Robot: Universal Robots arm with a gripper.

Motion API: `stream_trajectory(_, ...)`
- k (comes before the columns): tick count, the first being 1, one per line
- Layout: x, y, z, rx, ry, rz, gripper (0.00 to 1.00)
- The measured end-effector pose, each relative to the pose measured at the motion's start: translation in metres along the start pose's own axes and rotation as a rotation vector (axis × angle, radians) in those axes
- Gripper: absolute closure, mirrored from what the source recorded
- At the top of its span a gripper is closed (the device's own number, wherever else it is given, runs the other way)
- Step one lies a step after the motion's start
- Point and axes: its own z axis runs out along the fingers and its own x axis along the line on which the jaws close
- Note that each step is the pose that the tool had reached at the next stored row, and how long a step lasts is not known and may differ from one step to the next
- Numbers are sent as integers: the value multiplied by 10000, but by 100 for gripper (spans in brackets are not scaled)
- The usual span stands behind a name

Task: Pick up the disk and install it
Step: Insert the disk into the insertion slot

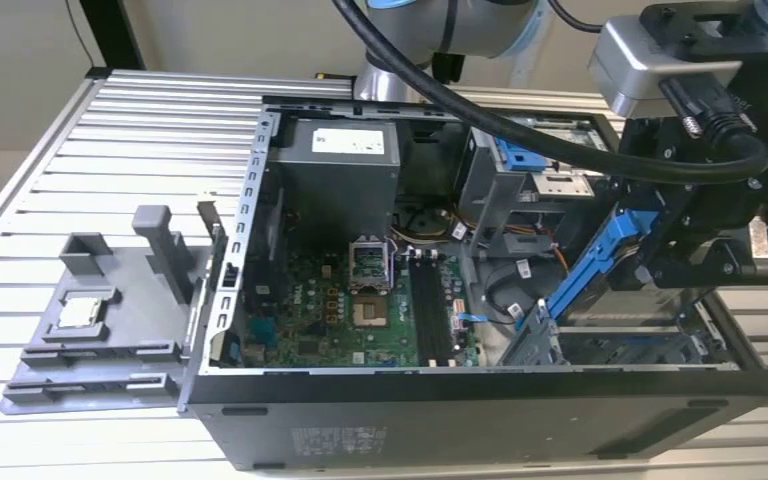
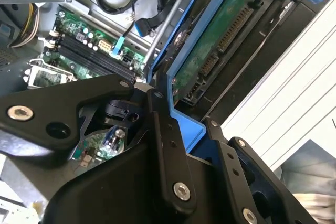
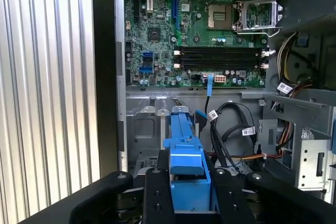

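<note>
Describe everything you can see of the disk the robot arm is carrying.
The disk is a flat rectangular drive clipped in a thin blue plastic frame. The second wrist view shows its green circuit-board side with dark connectors. It is tilted on edge over the open computer case, by the drive bay at the exterior view's right. The hand is shut on the frame's end from both sides.

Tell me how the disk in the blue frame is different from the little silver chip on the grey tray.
The disk hangs tilted in the gripper at the open computer case; the chip lies flat on its grey tray, outside the case. The disk is bigger and blue-framed; the chip is small, square, bare. Both are flat computer parts.
</note>
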Motion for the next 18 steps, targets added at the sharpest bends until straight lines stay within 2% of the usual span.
stream_trajectory(11,0,-2,0,0,1,-1,100)
stream_trajectory(12,0,-2,0,0,2,0,0)
stream_trajectory(18,0,-3,1,0,-1,0,0)
